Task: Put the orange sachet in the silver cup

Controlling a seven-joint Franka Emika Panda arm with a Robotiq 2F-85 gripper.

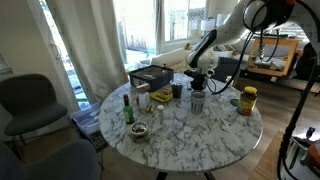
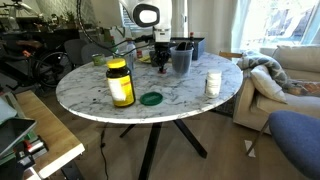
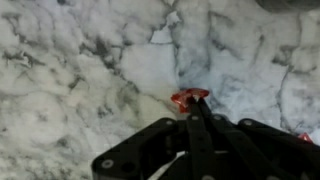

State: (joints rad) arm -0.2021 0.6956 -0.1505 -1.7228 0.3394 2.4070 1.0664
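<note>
The hand [image 3: 196, 103] has its fingers drawn together, pinching the orange sachet [image 3: 184, 97] at their tips over the marble counter [image 3: 80, 60]. The crumpled part that shows lies with its long axis roughly sideways across the wrist view. The fingers hide the rest, so I cannot tell which way it points.

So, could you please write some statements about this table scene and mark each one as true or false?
1. The gripper is shut on the orange sachet. True.
2. The table has a plain wooden top. False: the top is white marble with grey veins.
3. The green bottle lies on its side. False: it stands upright.
4. The jar has a yellow lid. True.
</note>
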